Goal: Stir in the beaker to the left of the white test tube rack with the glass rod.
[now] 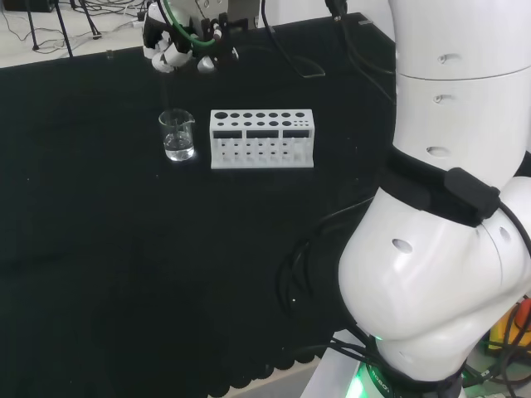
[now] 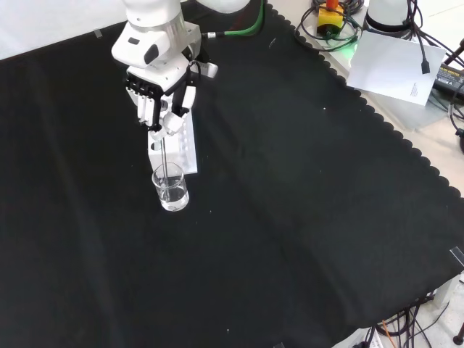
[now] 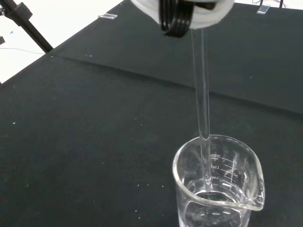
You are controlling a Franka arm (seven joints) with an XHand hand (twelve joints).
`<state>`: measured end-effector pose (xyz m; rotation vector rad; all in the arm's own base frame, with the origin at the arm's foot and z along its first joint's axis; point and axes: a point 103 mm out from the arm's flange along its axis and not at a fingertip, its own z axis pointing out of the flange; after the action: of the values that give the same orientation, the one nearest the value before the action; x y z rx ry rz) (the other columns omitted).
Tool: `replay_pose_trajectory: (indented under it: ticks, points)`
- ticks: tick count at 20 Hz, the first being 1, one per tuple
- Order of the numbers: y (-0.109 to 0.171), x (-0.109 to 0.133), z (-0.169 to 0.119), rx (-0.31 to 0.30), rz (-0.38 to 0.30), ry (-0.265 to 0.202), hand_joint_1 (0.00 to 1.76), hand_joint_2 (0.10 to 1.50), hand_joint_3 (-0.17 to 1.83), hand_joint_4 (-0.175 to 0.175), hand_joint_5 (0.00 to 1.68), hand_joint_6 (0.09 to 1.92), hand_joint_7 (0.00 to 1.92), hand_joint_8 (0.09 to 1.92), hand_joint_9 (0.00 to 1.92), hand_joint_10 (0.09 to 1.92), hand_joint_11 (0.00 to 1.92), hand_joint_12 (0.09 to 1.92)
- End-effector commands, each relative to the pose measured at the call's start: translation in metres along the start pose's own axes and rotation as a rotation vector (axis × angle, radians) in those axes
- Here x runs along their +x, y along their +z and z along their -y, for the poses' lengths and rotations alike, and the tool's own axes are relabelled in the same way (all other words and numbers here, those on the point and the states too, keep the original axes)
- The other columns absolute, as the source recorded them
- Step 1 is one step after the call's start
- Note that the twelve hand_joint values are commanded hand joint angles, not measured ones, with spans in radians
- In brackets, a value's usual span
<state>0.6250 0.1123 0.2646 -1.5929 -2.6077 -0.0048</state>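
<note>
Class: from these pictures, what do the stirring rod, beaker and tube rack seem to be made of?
Rod: clear and glossy, likely glass. Beaker: transparent with printed graduations, glass or clear plastic. Rack: opaque matte white, probably plastic.

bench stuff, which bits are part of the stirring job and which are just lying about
Part of the job:
- beaker with clear liquid
- glass rod, tip down in the beaker
- robot hand, holding the rod
- white test tube rack, the landmark

Lying about:
- paper sheet and cables past the cloth's edge

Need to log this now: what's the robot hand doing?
Robot hand: shut on the glass rod, whose lower end is inside the beaker.
</note>
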Motion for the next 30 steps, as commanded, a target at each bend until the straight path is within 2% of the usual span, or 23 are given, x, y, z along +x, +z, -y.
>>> replay_pose_trajectory:
  ticks: [1, 4, 8, 13, 17, 24, 30]
  points:
    - [-0.001, -0.027, 0.016, -0.003, -0.021, 0.044, 1.3, 0.86, 0.43, -0.175, 1.13, 0.54, 1.1, 1.2, 1.75, 0.77, 1.7, 0.76]
    - [-0.003, -0.031, 0.03, 0.003, -0.007, 0.068, 1.3, 0.86, 0.43, -0.175, 1.13, 0.54, 1.1, 1.2, 1.75, 0.77, 1.71, 0.76]
    - [-0.002, -0.019, 0.036, 0.014, 0.011, 0.072, 1.3, 0.86, 0.43, -0.175, 1.13, 0.54, 1.1, 1.2, 1.75, 0.77, 1.71, 0.76]
    - [0.002, 0.02, 0.022, 0.032, 0.034, 0.018, 1.3, 0.85, 0.44, -0.175, 1.13, 0.54, 1.1, 1.2, 1.75, 0.77, 1.71, 0.76]
    - [0.004, 0.038, 0.009, 0.035, 0.048, -0.012, 1.3, 0.85, 0.44, -0.175, 1.13, 0.54, 1.1, 1.2, 1.75, 0.77, 1.71, 0.76]
    - [0.003, 0.012, -0.005, 0.03, 0.026, 0.022, 1.3, 0.85, 0.44, -0.175, 1.13, 0.54, 1.1, 1.2, 1.75, 0.77, 1.71, 0.76]
    - [0.004, -0.019, 0.008, 0.041, 0.036, 0.073, 1.3, 0.85, 0.44, -0.175, 1.13, 0.54, 1.1, 1.2, 1.75, 0.77, 1.71, 0.76]
